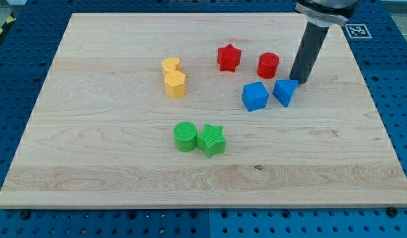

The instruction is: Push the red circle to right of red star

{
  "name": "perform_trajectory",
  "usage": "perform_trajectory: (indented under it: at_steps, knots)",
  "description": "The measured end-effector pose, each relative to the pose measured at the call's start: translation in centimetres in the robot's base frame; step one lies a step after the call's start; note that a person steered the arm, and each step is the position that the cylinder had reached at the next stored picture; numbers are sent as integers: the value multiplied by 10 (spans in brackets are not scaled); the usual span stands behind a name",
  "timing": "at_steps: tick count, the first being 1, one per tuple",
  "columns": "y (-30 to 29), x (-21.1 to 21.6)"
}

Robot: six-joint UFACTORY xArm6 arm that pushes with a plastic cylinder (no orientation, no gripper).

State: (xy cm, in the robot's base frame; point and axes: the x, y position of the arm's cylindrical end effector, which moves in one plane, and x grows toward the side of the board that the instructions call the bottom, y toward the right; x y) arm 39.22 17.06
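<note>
A wooden table point(90, 165) on a blue pegboard base point(398, 79), seen from the one camera. Your arm carries no hand, so there is nothing to open or shut: only a straight dark rod, and my tip point(296, 80) rests on the wood toward the view's upper right.

The red circle point(268, 65) stands just to the view's left of the tip and slightly toward the top, near it but apart. The red star point(228, 57) lies further left again, with a clear gap between the two reds. So the circle already sits on the star's right side in this view, and the tip is on the circle's far side from the star. Any shove from where the tip is now would, by my reading, drive the circle leftward toward the star; judge for yourself whether only a small closing nudge is wanted.

Just below the tip sits a blue block point(285, 92), possibly triangular, though its shape is hard to settle from this angle; it looks almost touching the rod's end. A blue cube point(255, 96) is beside it to the left.

Well apart: a yellow heart point(171, 65) touching a yellow hexagon point(175, 84), and a green circle point(185, 136) touching a green star point(211, 139).

No readable writing; a black-and-white marker tag point(357, 30) shows at top right.
</note>
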Motion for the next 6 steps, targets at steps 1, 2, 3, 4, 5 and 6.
perform_trajectory:
  at_steps: [1,2,3,4,5,6]
  knots:
    - [-39,-7]
    - [-59,-26]
    - [-59,-28]
    - [-42,-29]
    - [-19,-20]
    - [6,-15]
